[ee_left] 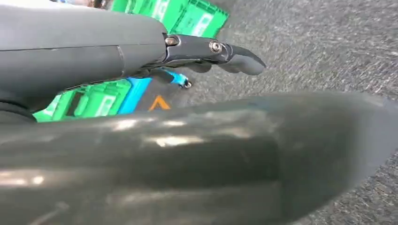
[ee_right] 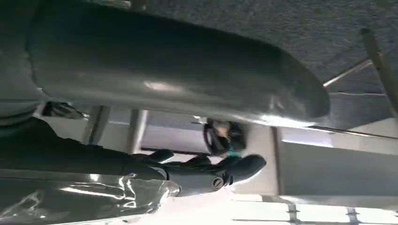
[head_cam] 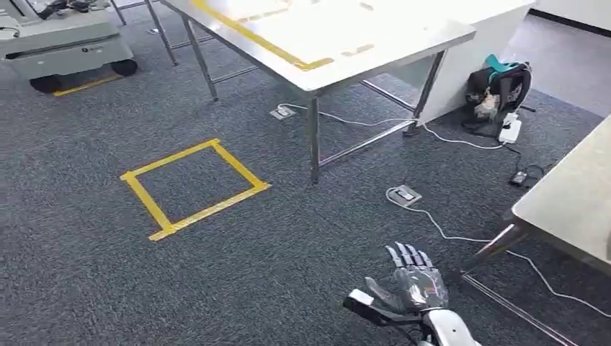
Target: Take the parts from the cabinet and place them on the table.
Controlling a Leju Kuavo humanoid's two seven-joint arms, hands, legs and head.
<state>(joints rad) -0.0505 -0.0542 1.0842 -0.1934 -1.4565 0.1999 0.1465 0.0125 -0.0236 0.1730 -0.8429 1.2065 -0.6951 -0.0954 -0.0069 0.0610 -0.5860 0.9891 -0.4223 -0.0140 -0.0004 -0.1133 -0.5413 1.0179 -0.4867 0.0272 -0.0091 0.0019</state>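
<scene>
My right hand (head_cam: 416,287) is low in the head view, above the carpet, its fingers spread upward. Crinkled clear plastic (ee_right: 117,194) lies against its palm in the right wrist view, under the dark fingers (ee_right: 211,173); it is a wrap on the hand itself, and the hand holds nothing. A steel table (head_cam: 317,50) marked with yellow tape stands ahead at the upper middle. In the left wrist view my left hand (ee_left: 216,54) has its dark fingers stretched out over the carpet, with nothing in them.
A yellow tape square (head_cam: 194,187) marks the carpet at the left. A second steel table's corner (head_cam: 569,202) juts in at the right. White cables, floor sockets and a dark backpack (head_cam: 497,86) lie between the tables. A grey cart (head_cam: 65,43) stands far left. Green crates (ee_left: 187,16) sit beyond my left hand.
</scene>
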